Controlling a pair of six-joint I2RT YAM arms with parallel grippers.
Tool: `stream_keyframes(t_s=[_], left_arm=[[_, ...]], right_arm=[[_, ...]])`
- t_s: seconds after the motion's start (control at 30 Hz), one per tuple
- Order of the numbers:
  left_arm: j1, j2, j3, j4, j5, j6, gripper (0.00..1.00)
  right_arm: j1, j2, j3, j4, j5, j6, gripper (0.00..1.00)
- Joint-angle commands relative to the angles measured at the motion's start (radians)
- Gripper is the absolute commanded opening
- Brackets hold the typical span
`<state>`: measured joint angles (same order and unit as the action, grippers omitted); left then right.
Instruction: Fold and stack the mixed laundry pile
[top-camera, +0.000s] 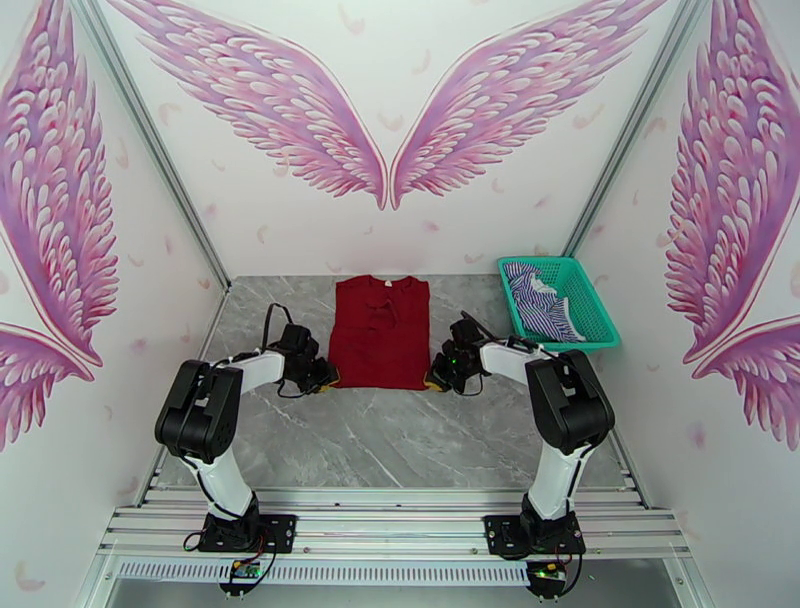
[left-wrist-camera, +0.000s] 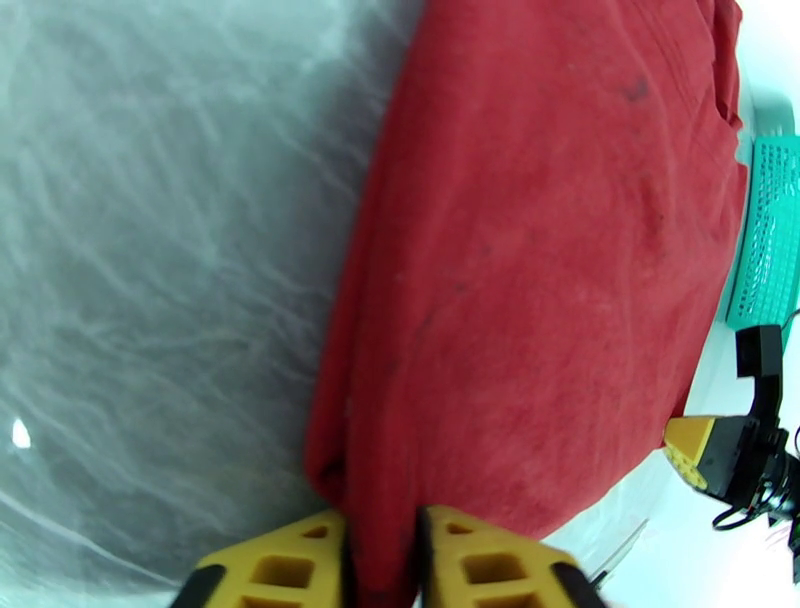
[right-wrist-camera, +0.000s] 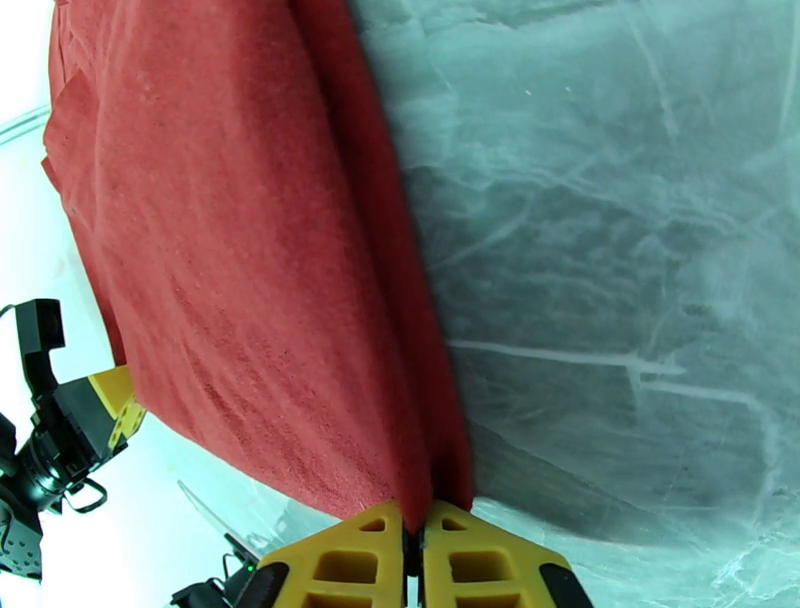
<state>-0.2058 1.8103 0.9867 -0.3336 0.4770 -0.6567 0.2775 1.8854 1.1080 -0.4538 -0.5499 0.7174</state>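
The dark red T-shirt (top-camera: 381, 332) lies flat on the grey marble table (top-camera: 400, 440), its sleeves folded in and its collar at the far end. My left gripper (top-camera: 325, 378) is shut on the shirt's near left corner; in the left wrist view the yellow fingers (left-wrist-camera: 290, 565) pinch the red T-shirt (left-wrist-camera: 540, 260). My right gripper (top-camera: 438, 379) is shut on the near right corner, where yellow fingers (right-wrist-camera: 480, 560) clamp the hem of the red T-shirt (right-wrist-camera: 250, 260). The blue-and-white striped shirt (top-camera: 540, 300) lies crumpled in the teal basket (top-camera: 590, 300).
The teal mesh basket stands at the table's back right, close behind my right arm. White walls painted with pink wings enclose the table on three sides. Bare marble stretches from the shirt's near hem to the arm bases.
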Motion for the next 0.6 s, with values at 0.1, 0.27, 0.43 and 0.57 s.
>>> stream_keyframes(t_s=[0.1,0.27,0.43,0.57], left_arm=[[-0.004,0.004,0.039,0.005,-0.006,0.013,0.07],[-0.004,-0.029,0.006,0.005,-0.005,0.027,0.00],[-0.004,-0.068,-0.058,0.027,0.001,0.036,0.00],[-0.011,-0.141,-0.133,0.055,0.020,0.048,0.00]], right_arm=[[0.009,-0.014,-0.008,0.017,0.008,0.019,0.06],[0.011,-0.027,-0.019,0.018,0.026,0.028,0.01],[0.011,-0.058,-0.073,0.044,0.047,0.057,0.00],[0.013,-0.109,-0.127,0.043,0.072,0.061,0.00]])
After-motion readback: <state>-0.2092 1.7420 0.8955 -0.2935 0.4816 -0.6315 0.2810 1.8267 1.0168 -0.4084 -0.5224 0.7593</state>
